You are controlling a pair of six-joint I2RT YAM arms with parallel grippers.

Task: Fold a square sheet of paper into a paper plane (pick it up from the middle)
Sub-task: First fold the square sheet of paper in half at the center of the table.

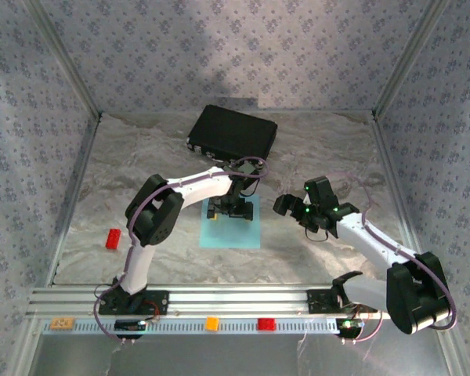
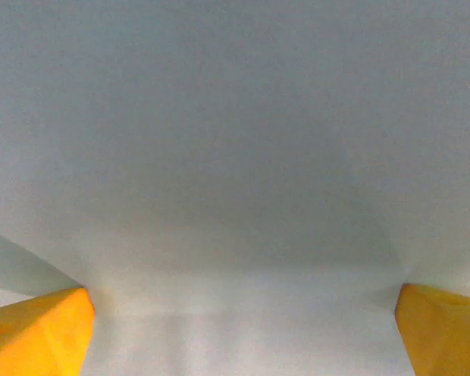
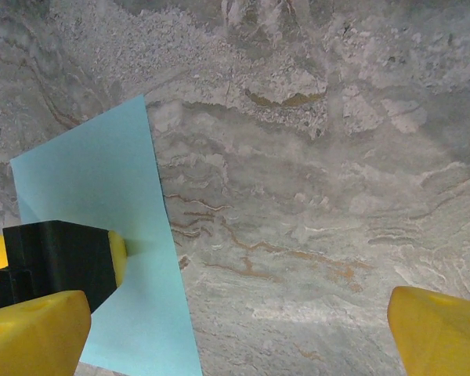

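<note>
Over the grey marbled table (image 1: 133,164), top view: thin light blue square sheet of paper (image 1: 233,233) flat at centre, nearer than the black rectangular case (image 1: 233,131); left gripper (image 1: 229,210) down over its far half; right gripper (image 1: 287,206) just off its right edge.
Left wrist view: yellow fingertips (image 2: 39,333) spread wide, pale paper between.
Right wrist view: jaws likewise apart above bare table, sheet at left.

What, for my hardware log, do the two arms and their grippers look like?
Both the left arm and right arm have white links between bulky black joints, with thin purple cables looped alongside. The left gripper and right gripper are black with yellow fingers; small green lights glow at the right wrist.
</note>
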